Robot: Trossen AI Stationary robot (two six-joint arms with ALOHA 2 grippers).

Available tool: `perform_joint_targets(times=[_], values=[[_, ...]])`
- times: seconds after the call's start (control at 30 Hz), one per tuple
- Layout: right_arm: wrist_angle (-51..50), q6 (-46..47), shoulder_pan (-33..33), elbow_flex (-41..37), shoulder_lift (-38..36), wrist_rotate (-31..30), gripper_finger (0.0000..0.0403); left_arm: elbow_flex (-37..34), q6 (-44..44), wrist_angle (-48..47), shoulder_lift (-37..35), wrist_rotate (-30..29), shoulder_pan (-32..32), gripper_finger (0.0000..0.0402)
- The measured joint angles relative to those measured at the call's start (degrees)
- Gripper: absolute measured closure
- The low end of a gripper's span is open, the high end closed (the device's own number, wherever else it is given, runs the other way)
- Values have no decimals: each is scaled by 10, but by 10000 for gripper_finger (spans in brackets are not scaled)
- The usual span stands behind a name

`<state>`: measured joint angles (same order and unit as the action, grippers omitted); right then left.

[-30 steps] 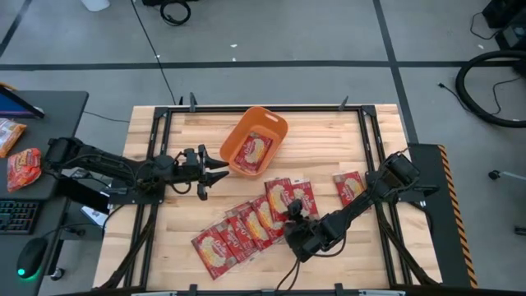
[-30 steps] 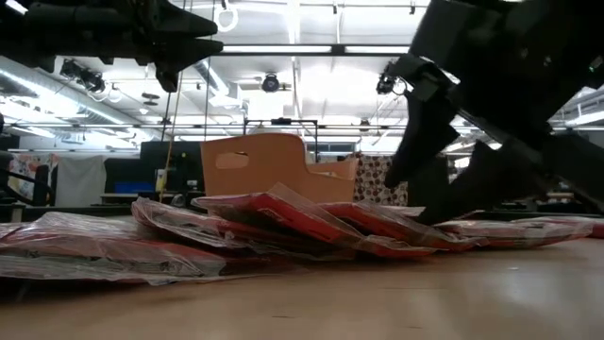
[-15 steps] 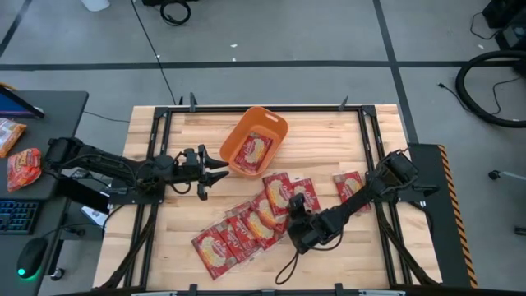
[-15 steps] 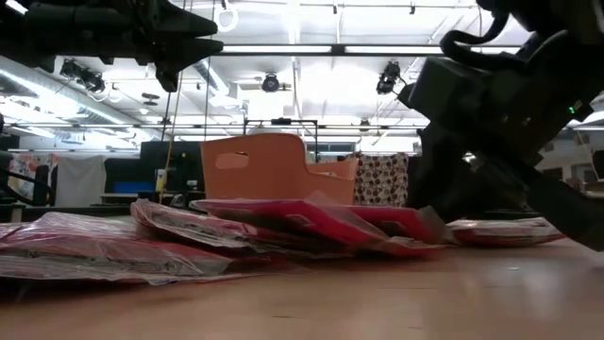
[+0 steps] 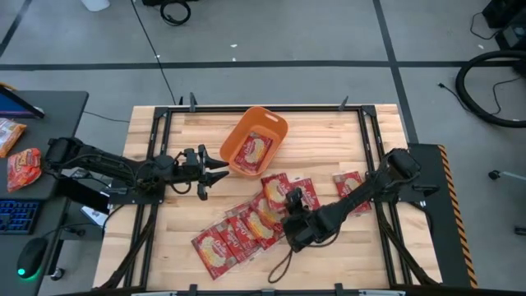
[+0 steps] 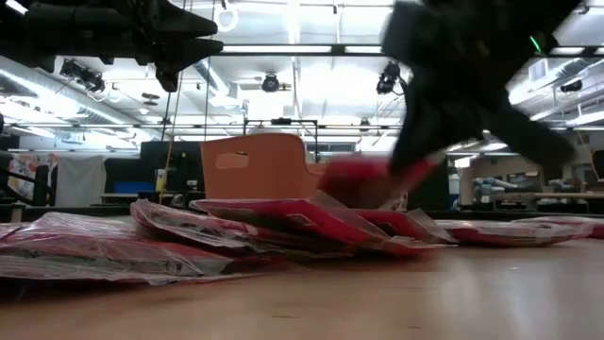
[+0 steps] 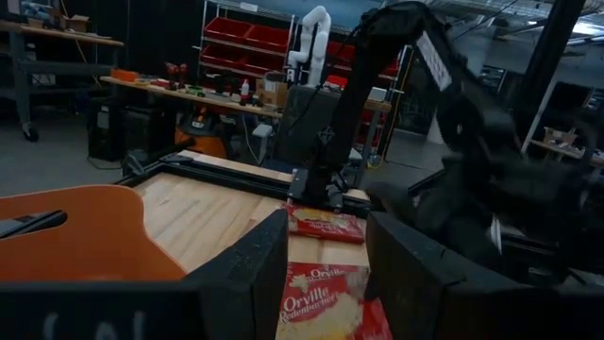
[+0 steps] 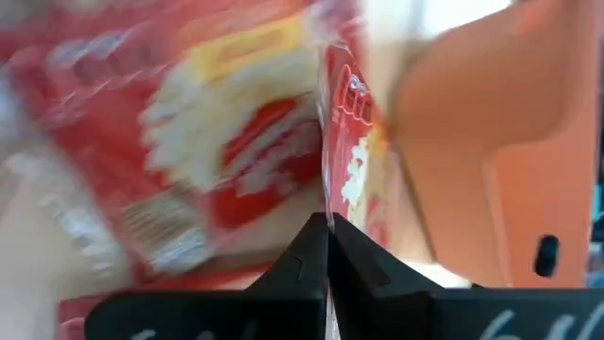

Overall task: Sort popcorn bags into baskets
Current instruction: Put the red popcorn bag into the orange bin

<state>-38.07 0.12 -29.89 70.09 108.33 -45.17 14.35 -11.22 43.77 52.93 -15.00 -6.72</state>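
Several red popcorn bags (image 5: 246, 226) lie overlapping in a row on the wooden table, and one more (image 5: 349, 186) lies apart at the right. The orange basket (image 5: 276, 125) stands at the far middle with one bag (image 5: 252, 150) flat inside. My right gripper (image 5: 288, 210) is at the row's right end, shut on a bag (image 6: 363, 179) raised above the pile. My left gripper (image 5: 220, 173) hovers open just left of the basket, holding nothing. My right gripper pinches a popcorn bag by its thin edge (image 8: 332, 194) between the two shut fingertips. In the low view the bag (image 6: 363, 179) sits below the fingers, lifted above the other bags and blurred. Which edge of the bag it is cannot be told.
The basket's near wall (image 8: 491, 123) is close in front of the right gripper. In the left wrist view, bags (image 7: 326, 225) and the right arm (image 7: 472, 189) lie beyond the open left fingers. Black frame rails (image 5: 156, 156) run along the table's sides.
My right gripper has shut on a bag at the right end of the row, then risen and moved slightly toward the basket. That bag has come up off the pile; the other bags stay where they were.
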Motion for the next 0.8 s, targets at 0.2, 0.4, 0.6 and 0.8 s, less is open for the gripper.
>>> perform_joint_targets(times=[0.2, 0.4, 0.6, 0.8], values=[[-83, 56, 37, 52, -77, 24, 398, 0, 0, -1, 0, 0, 0, 251], [-116, 78, 84, 79, -163, 28, 400, 0, 0, -1, 0, 0, 0, 251], [-109, 60, 151, 104, -221, 19, 400, 0, 5, -1, 0, 0, 2, 251], [-45, 13, 229, 114, -229, 45, 400, 0, 15, 0, 0, -14, 2, 251]])
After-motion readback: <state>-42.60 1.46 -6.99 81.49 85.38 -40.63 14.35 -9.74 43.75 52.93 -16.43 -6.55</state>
